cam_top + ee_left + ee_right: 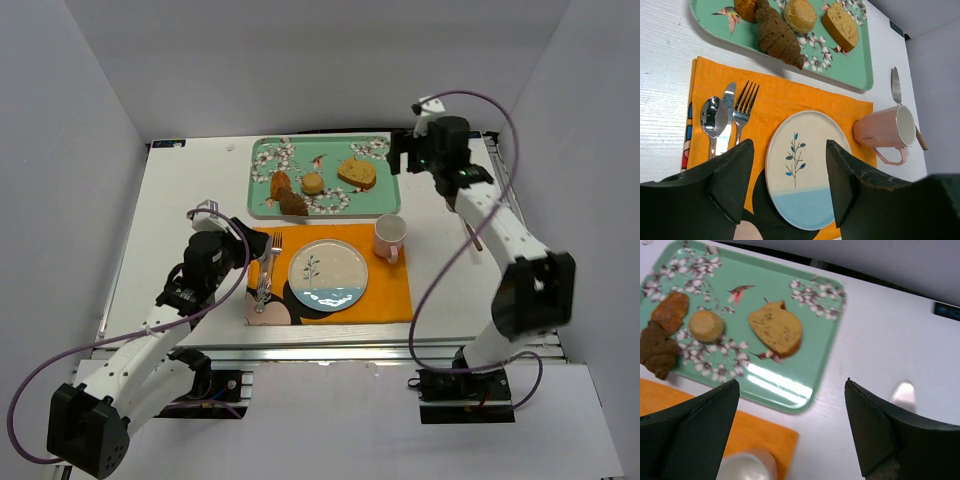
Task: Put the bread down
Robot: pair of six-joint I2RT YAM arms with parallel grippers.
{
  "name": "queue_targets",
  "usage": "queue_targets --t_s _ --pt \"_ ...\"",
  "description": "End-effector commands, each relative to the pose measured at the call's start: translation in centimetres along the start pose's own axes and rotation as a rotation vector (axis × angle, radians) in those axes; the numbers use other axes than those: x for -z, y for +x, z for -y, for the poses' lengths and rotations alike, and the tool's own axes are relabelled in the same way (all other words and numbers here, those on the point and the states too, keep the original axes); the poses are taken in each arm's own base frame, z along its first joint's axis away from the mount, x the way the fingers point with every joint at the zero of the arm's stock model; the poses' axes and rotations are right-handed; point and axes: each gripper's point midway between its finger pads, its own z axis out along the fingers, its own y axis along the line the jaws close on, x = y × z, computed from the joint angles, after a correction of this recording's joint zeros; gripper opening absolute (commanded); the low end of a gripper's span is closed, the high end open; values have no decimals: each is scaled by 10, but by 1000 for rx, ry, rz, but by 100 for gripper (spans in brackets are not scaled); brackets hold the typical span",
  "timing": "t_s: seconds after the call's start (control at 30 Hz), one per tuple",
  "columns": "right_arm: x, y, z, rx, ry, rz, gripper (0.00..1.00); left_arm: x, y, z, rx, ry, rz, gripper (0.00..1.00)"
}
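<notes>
The left wrist view's top edge cuts off the green tray (860, 75) and an orange-brown chunk (746, 7); the spoon (711, 116), knife (728, 112) and fork (744, 107) handles run behind one finger (732, 175) of the left gripper (789, 145). In the right wrist view the pink mug (747, 465) is blurred; the bottom edge crops it.

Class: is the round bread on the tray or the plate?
The bread lies on the tray, beside the slice; the plate is empty.

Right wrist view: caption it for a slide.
Open right fingers frame green tray carrying bread, slice, brown chunks.
</notes>
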Motion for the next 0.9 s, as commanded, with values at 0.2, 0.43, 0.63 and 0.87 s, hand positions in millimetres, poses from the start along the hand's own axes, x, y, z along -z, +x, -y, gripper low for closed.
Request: queue_targets --t_s 0.2,0.43,0.63,0.87 --pt "127 123 137 59 -45 -209 47 -15 -19 29 -27 80 28 19" --pt "86 213 184 -18 42 -427 66 -15 -9 20 -32 66 10 64" --pt "68 245 182 -147 18 -489 57 -11 -8 16 -16 57 25 65" --pt "62 256 178 -210 58 -438 49 -11 -4 11 -3 43 17 65"
